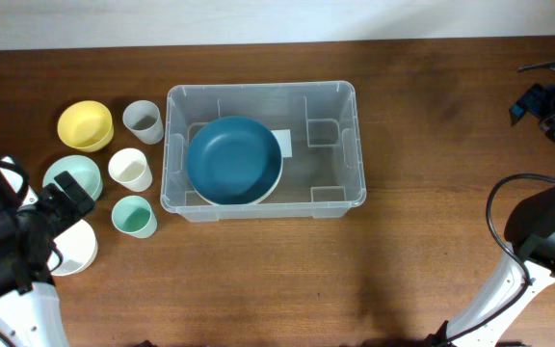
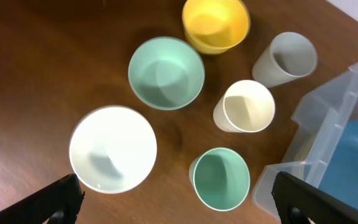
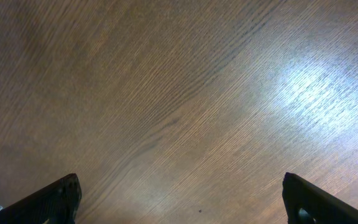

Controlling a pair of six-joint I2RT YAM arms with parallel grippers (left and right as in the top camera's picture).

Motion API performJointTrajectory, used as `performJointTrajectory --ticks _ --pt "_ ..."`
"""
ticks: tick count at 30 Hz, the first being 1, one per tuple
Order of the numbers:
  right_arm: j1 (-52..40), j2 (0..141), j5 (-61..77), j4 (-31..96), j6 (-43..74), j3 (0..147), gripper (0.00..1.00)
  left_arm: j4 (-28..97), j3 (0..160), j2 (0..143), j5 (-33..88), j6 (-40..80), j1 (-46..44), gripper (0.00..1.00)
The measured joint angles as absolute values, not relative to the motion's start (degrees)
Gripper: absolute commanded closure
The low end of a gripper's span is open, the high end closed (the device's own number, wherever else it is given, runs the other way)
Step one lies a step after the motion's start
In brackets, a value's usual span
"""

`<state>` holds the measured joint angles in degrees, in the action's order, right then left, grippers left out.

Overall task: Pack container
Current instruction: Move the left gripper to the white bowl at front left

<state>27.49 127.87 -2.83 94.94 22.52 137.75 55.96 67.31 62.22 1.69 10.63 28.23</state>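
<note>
Here, an early stage of packing: the container sits mid-worktop, long side across the overhead view, w/ one blue bowl already lying in its left half; the rest of its floor is bare but for a white label. Six items wait outside, just left of the bin: yellow bowl, grey cup, cream cup, mint bowl, mint cup, white bowl. The left claw hangs above this group, spread wide & holding nothing; in its wrist view the mint cup and white bowl lie closest beneath. The right claw is likewise spread & empty, over bare wood well apart from the bin. Step in hand, as judged: choosing the next item, i.e. pre-grasp. Next move prob. calls for the left claw to descend over one rim (white bowl looks close), pinch its wall, lift clear of neighbours, then carry it right over the bin's rim; the cups stand close together, so a straight vertical approach seems wise
</note>
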Motion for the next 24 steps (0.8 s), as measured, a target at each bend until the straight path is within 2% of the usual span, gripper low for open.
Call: performJointTrajectory --ticks 8,24 --pt "27.49 127.87 -2.83 94.94 22.50 137.75 0.01 57.58 67.33 69.30 4.23 25.98 35.55 0.01" --pt "27.49 127.87 -2.83 94.94 22.48 137.75 0.01 63.66 67.35 86.91 5.78 34.13 37.80 0.01"
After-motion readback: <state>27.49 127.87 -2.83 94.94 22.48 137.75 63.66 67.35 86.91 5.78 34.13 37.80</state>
